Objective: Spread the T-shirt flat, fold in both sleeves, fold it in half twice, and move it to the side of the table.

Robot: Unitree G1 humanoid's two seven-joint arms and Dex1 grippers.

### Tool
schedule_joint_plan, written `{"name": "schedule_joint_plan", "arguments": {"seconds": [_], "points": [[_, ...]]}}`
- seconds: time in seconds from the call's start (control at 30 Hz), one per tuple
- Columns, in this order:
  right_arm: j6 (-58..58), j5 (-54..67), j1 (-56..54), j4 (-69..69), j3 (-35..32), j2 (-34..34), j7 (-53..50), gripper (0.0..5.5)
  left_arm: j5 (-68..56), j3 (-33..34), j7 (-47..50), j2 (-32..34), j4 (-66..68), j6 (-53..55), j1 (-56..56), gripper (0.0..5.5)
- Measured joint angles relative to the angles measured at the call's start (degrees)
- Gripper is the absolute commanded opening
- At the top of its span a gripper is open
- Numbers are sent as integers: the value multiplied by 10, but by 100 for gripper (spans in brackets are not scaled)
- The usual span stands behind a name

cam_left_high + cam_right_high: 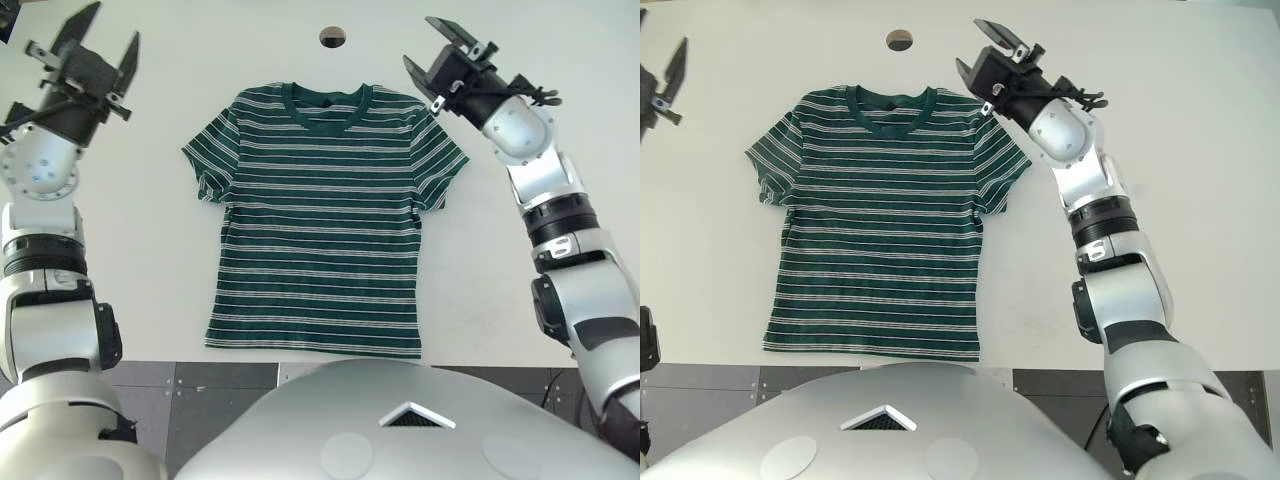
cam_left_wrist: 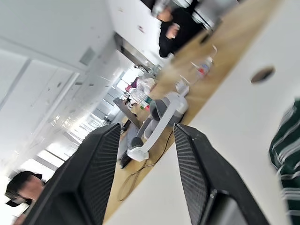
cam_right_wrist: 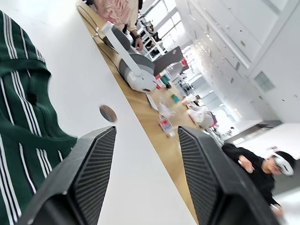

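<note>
1. Spanning both eye views, the white counter (image 1: 570,70) carries the single task item, which lies at its middle and not at a side.
2. T-shirt (image 1: 318,225): dark green with white stripes. It is spread flat, with the collar toward the far edge and the hem toward the robot, and the cloth shows only slight wrinkles. The spreading step reads as done.
3. Left sleeve (image 1: 208,160) and right sleeve (image 1: 442,160): both project outward from the body of the shirt and are unfolded. Judged still to do are both sleeve folds, the two halvings and the move to the counter's side, which is most of the task.
4. Right gripper (image 1: 420,42): hovers above the counter just beyond the shirt's right shoulder. The fingers are apart with nothing between them and no contact with the cloth.
5. Left gripper (image 1: 113,25): raised over bare counter, apart from the left sleeve. The fingers are apart and empty.
6. Round cable hole (image 1: 333,37): set in the counter just beyond the collar, clear of the cloth.
</note>
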Motion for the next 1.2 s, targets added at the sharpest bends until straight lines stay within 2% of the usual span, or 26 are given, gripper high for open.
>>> {"name": "schedule_joint_plan", "arguments": {"seconds": [0.1, 0.27, 0.37, 0.43, 0.57, 0.73, 1.1, 1.2], "points": [[40, 21, 42, -86, -25, -20, 8, 245, -127, 24, -69, -21, -114, 146, 99, 211], [92, 33, 88, -191, -49, -43, 32, 245, -341, 90, -81, -23, -227, 433, 183, 211], [137, 36, 107, -234, -60, -58, 51, 245, -426, 126, -71, -25, -225, 594, 188, 211], [170, 39, 116, -261, -62, -64, 66, 245, -424, 135, -50, -37, -183, 660, 186, 211], [198, 39, 127, -287, -58, -65, 80, 245, -371, 121, -49, -58, -149, 690, 179, 211], [220, 33, 128, -317, -48, -63, 89, 245, -309, 96, -58, -76, -95, 697, 109, 211], [227, 33, 135, -322, -35, -59, 91, 245, -232, 91, -70, -120, -16, 690, 16, 211], [227, 33, 135, -322, -34, -57, 91, 248, -222, 94, -71, -130, -2, 684, 4, 162]]}}
